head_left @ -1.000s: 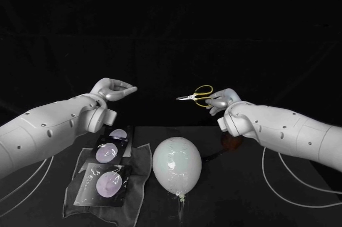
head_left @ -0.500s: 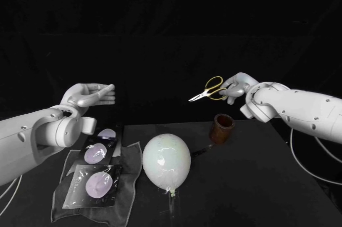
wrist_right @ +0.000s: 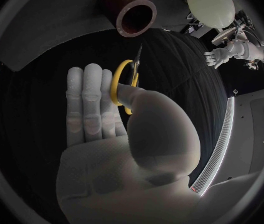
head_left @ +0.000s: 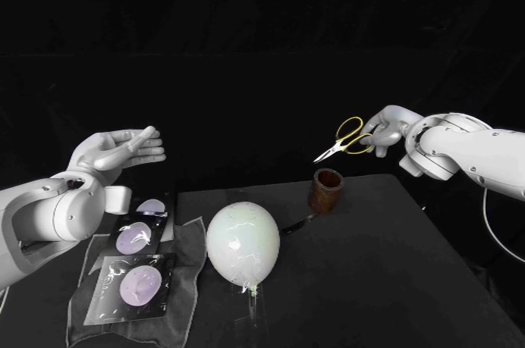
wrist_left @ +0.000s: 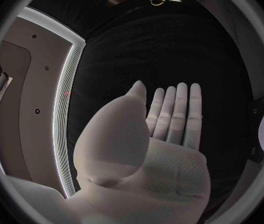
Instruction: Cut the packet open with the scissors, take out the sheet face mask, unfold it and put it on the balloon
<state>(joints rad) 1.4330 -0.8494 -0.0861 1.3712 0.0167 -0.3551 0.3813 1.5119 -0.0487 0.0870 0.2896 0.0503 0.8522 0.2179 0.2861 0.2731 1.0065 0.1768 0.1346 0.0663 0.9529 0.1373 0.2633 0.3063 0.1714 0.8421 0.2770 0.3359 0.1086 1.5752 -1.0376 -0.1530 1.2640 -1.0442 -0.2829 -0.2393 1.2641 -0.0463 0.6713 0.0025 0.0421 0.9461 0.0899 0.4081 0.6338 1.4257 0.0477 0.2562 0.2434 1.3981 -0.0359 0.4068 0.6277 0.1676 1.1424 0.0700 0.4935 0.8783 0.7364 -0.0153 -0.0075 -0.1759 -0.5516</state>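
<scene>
My right hand (head_left: 391, 126) is raised at the back right and holds the yellow-handled scissors (head_left: 348, 139), whose blades point down and left above a brown cup (head_left: 326, 190). In the right wrist view the yellow loop (wrist_right: 122, 82) sits against my fingers (wrist_right: 91, 102). The pale balloon (head_left: 243, 242) lies on the table's middle, knot toward me. Dark face-mask packets (head_left: 136, 235) (head_left: 133, 284) lie to its left. My left hand (head_left: 116, 148) hovers above them, fingers (wrist_left: 177, 112) straight and holding nothing.
The packets rest on a dark grey cloth (head_left: 186, 302) at the table's left. A small third packet (head_left: 151, 206) lies behind them. The brown cup (wrist_right: 132, 16) stands upright behind the balloon (wrist_right: 211, 5). White cables hang off the table's right side.
The camera has shifted. My left hand has risen and turned. My right hand has carried the scissors rightward, and the brown cup now shows below them.
</scene>
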